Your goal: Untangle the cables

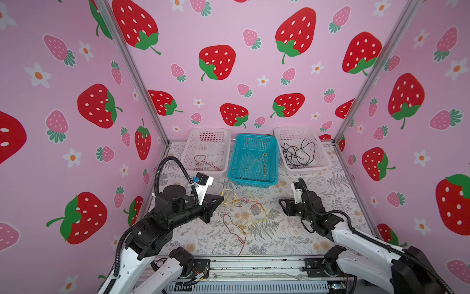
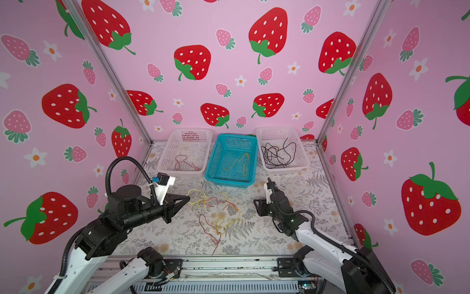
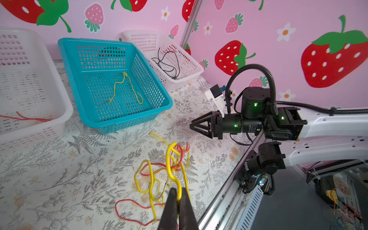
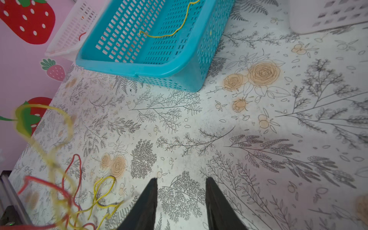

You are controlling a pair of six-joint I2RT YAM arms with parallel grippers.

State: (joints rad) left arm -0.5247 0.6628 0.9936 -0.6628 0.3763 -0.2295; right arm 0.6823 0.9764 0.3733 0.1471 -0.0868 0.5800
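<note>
Room: pink walls [image 1: 229,30] printed with strawberries and flowers on three sides; metal frame posts [image 1: 132,73] at the back corners.
Surface: white floral-print surface [image 1: 330,201], flat, runs wall to wall.
Back row: three baskets side by side along the back wall: left white basket [image 1: 211,129], blue basket [image 1: 251,182], right white basket [image 1: 309,170].
In baskets: red cable [image 1: 203,163] in left white basket; yellow cable [image 1: 259,163] in blue basket; black cables [image 1: 297,155] in right white basket.
Task thing: tangled cables [image 1: 243,224], red and yellow, loose on mid surface in front of blue basket, in both top views; one red end [image 1: 243,244] trails toward the front rail [image 1: 254,264].
Left gripper: left gripper [image 1: 220,198] at left edge of the tangle, pressed together, pinching a yellow strand [image 3: 168,159] that rises from the tangle.
Right gripper: right gripper [image 4: 181,179] spread, surface showing between its fingers; right of the tangle, apart from it.
Edges: side walls meet surface left and right; front rail carries both arm bases.
Open room: bare surface between tangle and right gripper, between tangle and baskets, and in front of right white basket.
</note>
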